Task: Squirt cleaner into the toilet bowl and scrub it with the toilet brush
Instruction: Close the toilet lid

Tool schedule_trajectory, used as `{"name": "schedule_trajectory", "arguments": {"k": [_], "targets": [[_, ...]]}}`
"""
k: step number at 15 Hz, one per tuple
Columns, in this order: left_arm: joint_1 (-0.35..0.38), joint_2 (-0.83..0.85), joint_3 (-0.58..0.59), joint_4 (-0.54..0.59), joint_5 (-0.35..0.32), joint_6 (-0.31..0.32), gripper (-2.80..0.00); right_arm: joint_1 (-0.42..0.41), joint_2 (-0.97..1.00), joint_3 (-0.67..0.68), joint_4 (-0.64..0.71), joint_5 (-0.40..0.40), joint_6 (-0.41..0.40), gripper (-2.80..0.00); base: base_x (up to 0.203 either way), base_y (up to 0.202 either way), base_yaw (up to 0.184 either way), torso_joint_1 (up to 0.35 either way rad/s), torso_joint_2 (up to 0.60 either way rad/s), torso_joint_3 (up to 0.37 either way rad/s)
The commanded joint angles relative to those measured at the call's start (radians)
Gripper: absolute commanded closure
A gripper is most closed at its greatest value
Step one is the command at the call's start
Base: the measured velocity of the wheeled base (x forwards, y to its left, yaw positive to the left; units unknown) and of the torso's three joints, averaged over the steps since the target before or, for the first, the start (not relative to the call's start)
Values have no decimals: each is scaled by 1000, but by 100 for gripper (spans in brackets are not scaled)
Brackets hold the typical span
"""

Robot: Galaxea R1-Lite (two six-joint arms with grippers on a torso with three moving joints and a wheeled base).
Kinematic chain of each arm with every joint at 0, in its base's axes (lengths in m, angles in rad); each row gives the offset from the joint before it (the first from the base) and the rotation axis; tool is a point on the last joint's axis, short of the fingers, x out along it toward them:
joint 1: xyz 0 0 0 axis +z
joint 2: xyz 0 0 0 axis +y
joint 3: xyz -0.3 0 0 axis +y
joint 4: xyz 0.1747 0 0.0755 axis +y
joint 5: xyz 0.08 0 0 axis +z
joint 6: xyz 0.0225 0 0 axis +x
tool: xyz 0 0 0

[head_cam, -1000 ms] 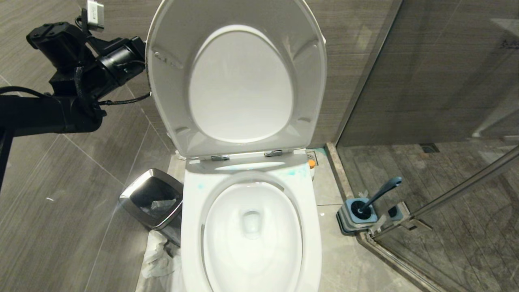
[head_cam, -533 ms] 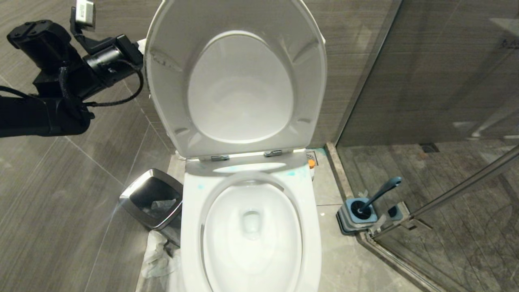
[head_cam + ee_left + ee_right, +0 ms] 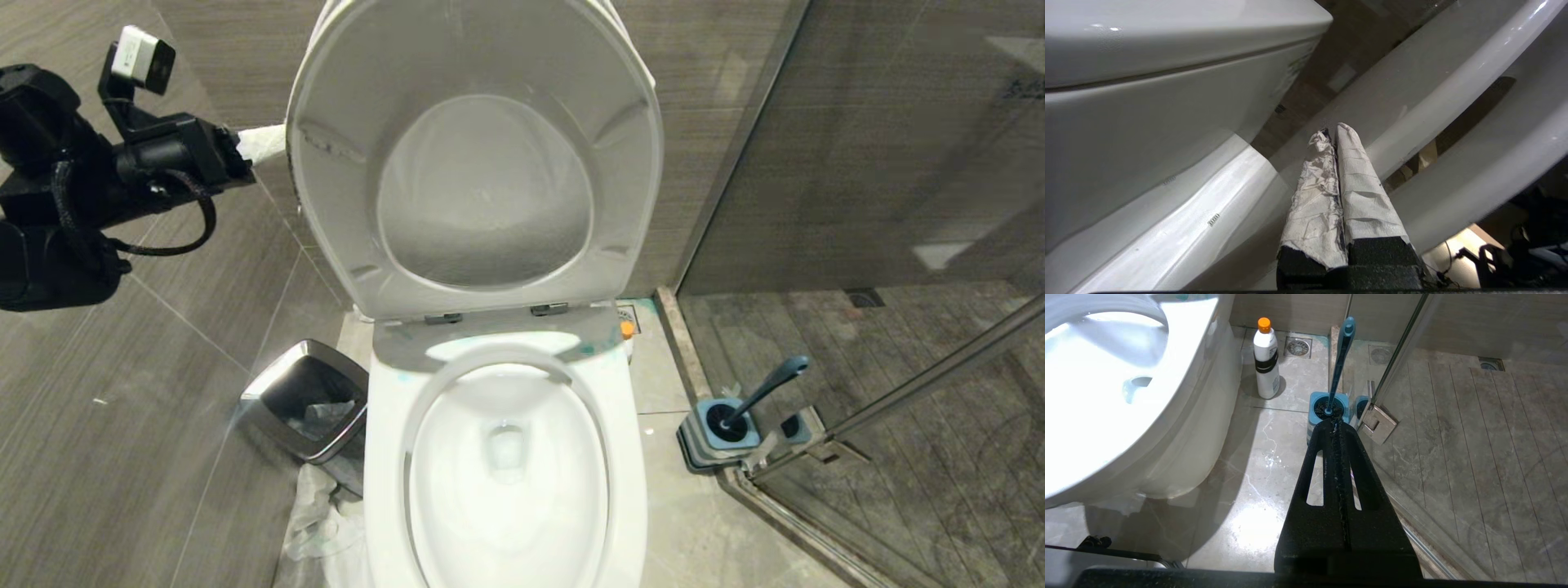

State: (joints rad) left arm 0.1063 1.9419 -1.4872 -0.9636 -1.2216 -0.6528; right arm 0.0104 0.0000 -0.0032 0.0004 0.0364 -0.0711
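The toilet bowl (image 3: 384, 465) stands in the middle with its seat and lid (image 3: 478, 49) raised. Turquoise cleaner (image 3: 584, 349) smears the back rim. My left gripper (image 3: 263, 142), fingers (image 3: 1359, 192) wrapped in white paper and shut on nothing, sits at the lid's left edge, between the lid and the raised seat. The toilet brush (image 3: 767, 385) stands in its blue holder (image 3: 722, 437) on the floor to the right. My right gripper (image 3: 1333, 424) is shut and empty, hanging over the floor just short of that holder (image 3: 1314, 406); the brush handle (image 3: 1341, 355) rises beyond it.
A chrome-rimmed waste bin (image 3: 306, 400) stands left of the bowl, with white paper (image 3: 318, 523) on the floor below it. A white bottle with an orange cap (image 3: 1266, 359) stands beside the toilet base. A glass shower door and its rail (image 3: 939, 376) close off the right.
My left arm has drawn back to the left and turned, so its paper-wrapped fingers now show at the lid's edge. The raised seat has tipped forward. The right arm is still.
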Motion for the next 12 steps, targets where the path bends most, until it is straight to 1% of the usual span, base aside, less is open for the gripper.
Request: {"name": "schedule_trajectory", "arguments": {"k": [1, 3, 5, 8, 12], "targets": [[20, -50, 48, -5, -41, -4, 0, 0, 2, 0, -1, 0, -1, 0, 0, 0, 0, 0, 0, 0], [39, -80, 95, -4, -85, -4, 0, 0, 2, 0, 0, 0, -1, 0, 0, 0, 0, 0, 0, 0], [45, -109, 157, -6, -112, -1, 0, 0, 2, 0, 0, 0, -1, 0, 0, 0, 0, 0, 0, 0], [44, -157, 254, -7, -120, 3, 0, 0, 2, 0, 0, 0, -1, 0, 0, 0, 0, 0, 0, 0], [41, -219, 393, -52, -121, 10, 0, 0, 2, 0, 0, 0, -1, 0, 0, 0, 0, 0, 0, 0]]}}
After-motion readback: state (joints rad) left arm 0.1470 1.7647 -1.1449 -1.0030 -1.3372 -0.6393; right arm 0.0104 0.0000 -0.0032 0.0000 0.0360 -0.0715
